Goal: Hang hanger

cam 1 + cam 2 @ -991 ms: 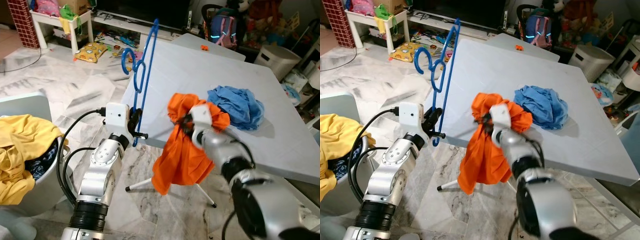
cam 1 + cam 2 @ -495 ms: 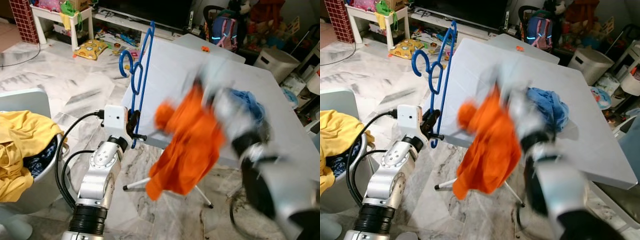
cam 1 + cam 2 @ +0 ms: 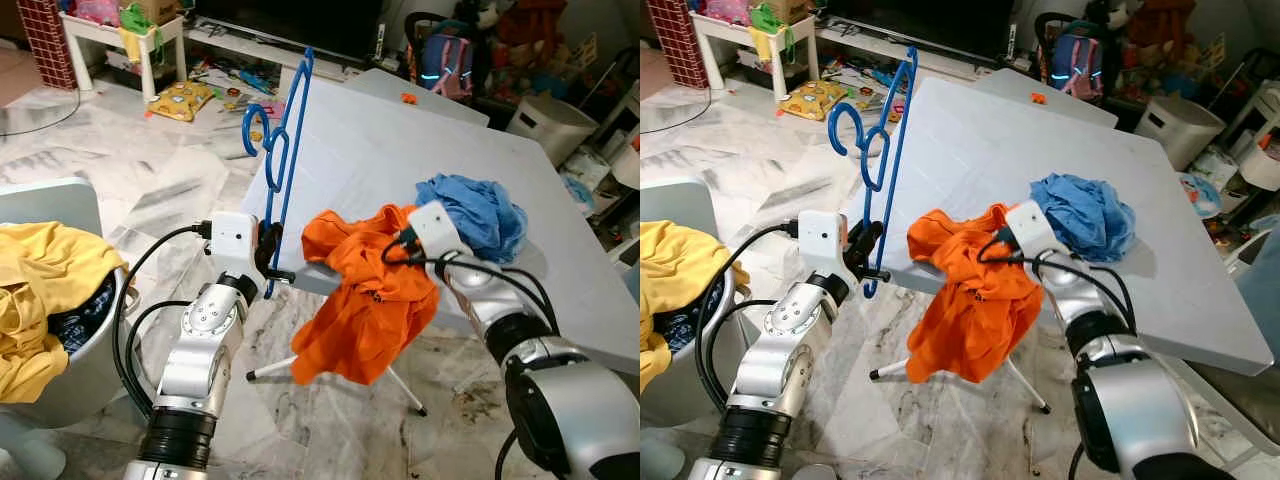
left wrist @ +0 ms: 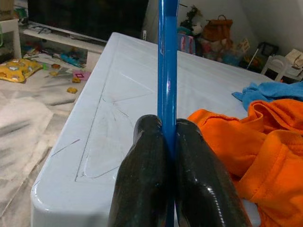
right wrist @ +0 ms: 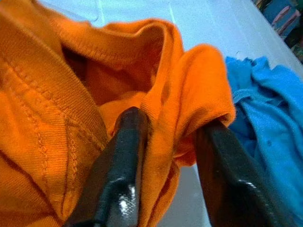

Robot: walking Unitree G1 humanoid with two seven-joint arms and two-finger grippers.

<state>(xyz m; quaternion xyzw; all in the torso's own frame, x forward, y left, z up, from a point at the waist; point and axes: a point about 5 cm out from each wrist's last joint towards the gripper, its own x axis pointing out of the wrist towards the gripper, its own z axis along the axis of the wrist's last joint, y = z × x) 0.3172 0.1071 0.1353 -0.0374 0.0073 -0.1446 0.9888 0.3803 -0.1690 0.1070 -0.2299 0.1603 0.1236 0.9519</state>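
A blue plastic hanger (image 3: 285, 170) stands upright at the near left corner of the pale grey table (image 3: 400, 130). My left gripper (image 3: 268, 262) is shut on its lower bar (image 4: 168, 56). An orange garment (image 3: 370, 290) lies bunched on the table's near edge, its lower half hanging over the side. My right gripper (image 3: 395, 245) rests on the top of the garment. In the right wrist view its fingers (image 5: 118, 156) stand apart with a loose fold of orange cloth (image 5: 57, 118) between them. A crumpled blue cloth (image 3: 480, 210) lies just behind.
A laundry basket (image 3: 95, 390) holding yellow clothes (image 3: 50, 290) stands at my left. White tripod legs (image 3: 270, 372) show under the table. Toys litter the marble floor beyond, near a small white table (image 3: 150, 40). A white bin (image 3: 555, 120) stands at the far right.
My right arm swung the orange garment from hanging in the air down onto the table's edge, and its fingers have parted. The left gripper and hanger stayed put.
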